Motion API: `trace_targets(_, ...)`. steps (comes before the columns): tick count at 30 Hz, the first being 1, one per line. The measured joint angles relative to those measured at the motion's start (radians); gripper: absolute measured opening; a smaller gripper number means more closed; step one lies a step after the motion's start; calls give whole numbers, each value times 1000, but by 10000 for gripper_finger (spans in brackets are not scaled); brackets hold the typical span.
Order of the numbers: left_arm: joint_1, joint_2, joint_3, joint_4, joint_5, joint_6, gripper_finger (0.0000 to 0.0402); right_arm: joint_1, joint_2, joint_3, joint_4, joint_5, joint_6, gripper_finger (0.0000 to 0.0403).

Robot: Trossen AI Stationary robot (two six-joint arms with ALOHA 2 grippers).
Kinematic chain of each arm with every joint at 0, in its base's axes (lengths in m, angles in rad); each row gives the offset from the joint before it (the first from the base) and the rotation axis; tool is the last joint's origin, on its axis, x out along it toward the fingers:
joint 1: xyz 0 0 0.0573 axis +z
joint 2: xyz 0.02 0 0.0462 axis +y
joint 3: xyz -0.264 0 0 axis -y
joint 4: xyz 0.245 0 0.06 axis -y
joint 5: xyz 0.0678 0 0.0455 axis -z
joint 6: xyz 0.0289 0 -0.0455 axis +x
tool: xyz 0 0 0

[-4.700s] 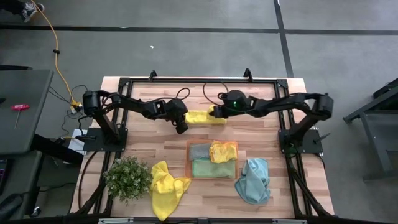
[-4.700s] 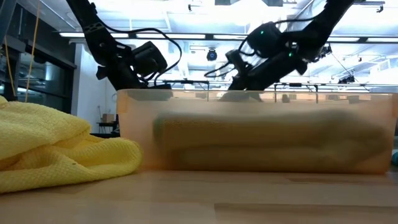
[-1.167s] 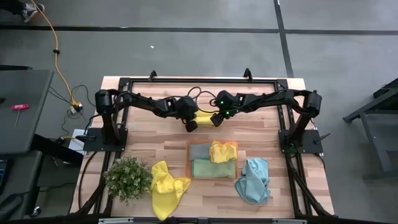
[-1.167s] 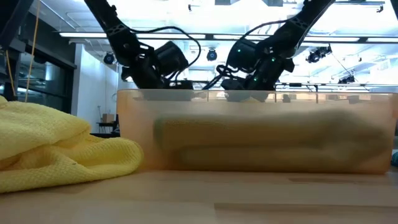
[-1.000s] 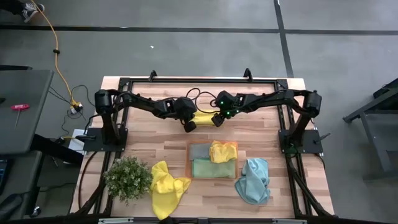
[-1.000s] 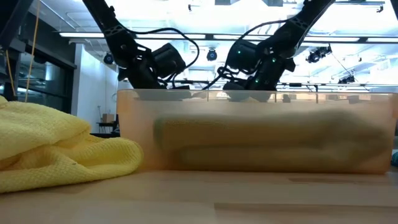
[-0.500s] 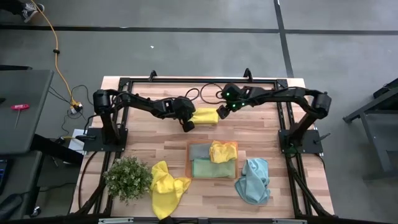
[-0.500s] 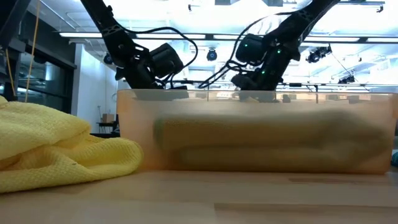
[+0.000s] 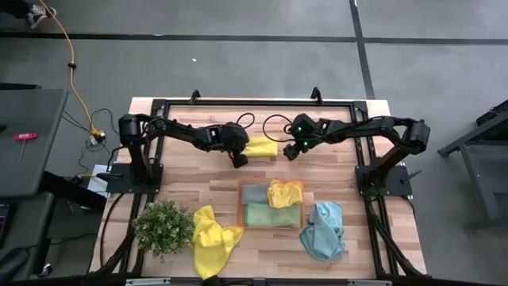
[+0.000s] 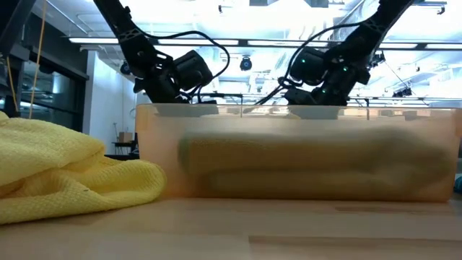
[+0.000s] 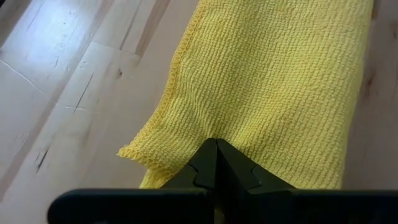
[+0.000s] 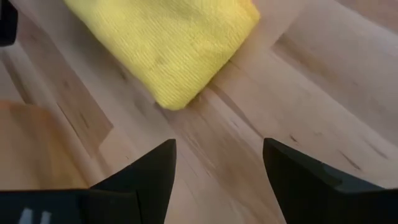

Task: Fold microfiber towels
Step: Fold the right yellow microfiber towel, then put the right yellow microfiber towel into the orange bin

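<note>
A folded yellow microfiber towel (image 9: 261, 147) (image 11: 273, 81) (image 12: 168, 43) lies flat on the wooden table, toward its far side. My left gripper (image 9: 239, 160) (image 11: 216, 152) is shut at the towel's left end. My right gripper (image 9: 290, 153) (image 12: 217, 177) stands open over bare wood just off the towel's right end, touching nothing. In the low view the orange tray's wall (image 10: 289, 166) hides both grippers' fingers. More towels rest in the tray (image 9: 242, 208): grey-blue (image 9: 254, 193), yellow (image 9: 284, 193) and green (image 9: 271, 215). My left gripper has its shut fingertips (image 11: 217, 163) on the towel's top layer, close to its left edge (image 11: 186, 146). The fingers slant down from the table's left. Whether any cloth is caught between them I cannot tell. The towel lies flat on the table.
A crumpled yellow towel (image 9: 210, 238) (image 10: 65, 173) and a teal towel (image 9: 324, 230) lie near the table's front edge. A potted plant (image 9: 163, 226) stands at the front left. The black frame rails (image 9: 254, 102) border the table.
My right gripper has drawn back from the towel's right end toward the table's right edge, and has opened. The folded yellow towel stays on the table under my left gripper, which has kept its place.
</note>
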Motion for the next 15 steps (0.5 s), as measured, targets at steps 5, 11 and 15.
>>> trace_targets(5,0,-3,0,-1,-2,18,0,14,0,-15,30,-8,-3,232)
trace_targets(11,20,-50,0,-24,-3,18,0,6,-1,-15,17,-18,-58,232)
trace_targets(15,54,-122,0,-79,-3,18,0,-18,-13,-15,-38,-33,-111,232)
